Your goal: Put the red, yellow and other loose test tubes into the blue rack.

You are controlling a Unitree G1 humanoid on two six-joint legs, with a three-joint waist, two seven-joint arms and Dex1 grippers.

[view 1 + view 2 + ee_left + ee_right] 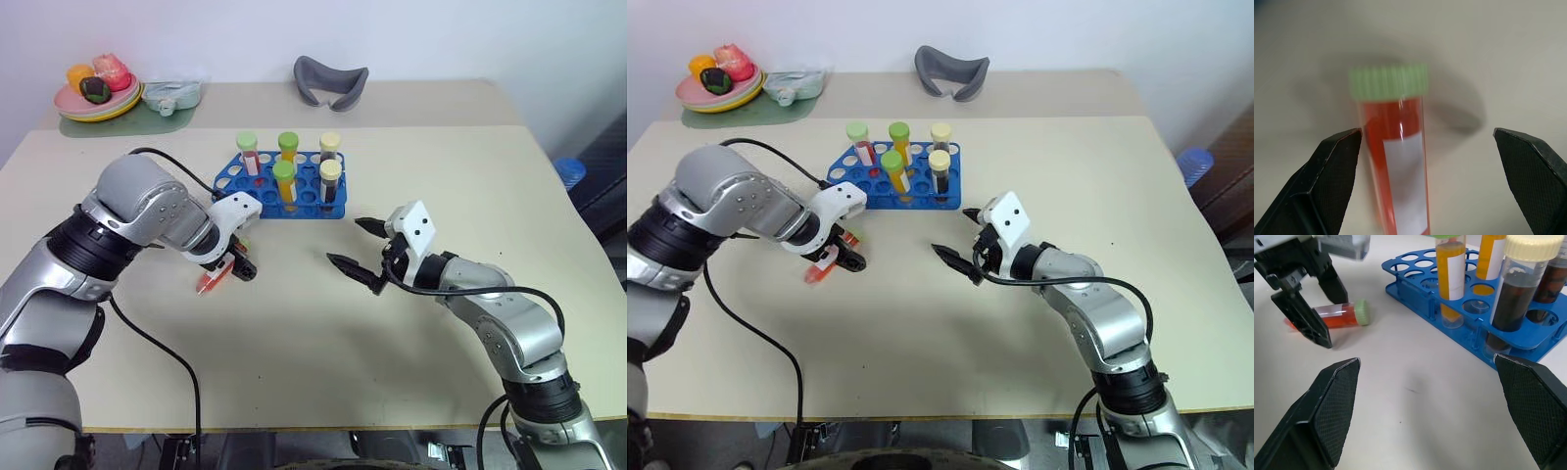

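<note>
The blue rack (265, 186) stands at the middle of the table with several capped tubes upright in it, filled orange, red and dark. One loose red tube (1398, 166) with a green cap (1388, 82) lies on the table in front of the rack's left end. My left gripper (233, 269) points down over it, open, with one finger on each side of the tube and not gripping it. My right gripper (344, 241) hovers open and empty to the right of the tube, facing it and the rack (1415, 284).
A pink plate (73, 103) of toy food sits on a green mat at the back left, with a pale green item (171, 95) beside it. A grey curved object (330, 80) lies at the back centre. Bare table lies in front of both grippers.
</note>
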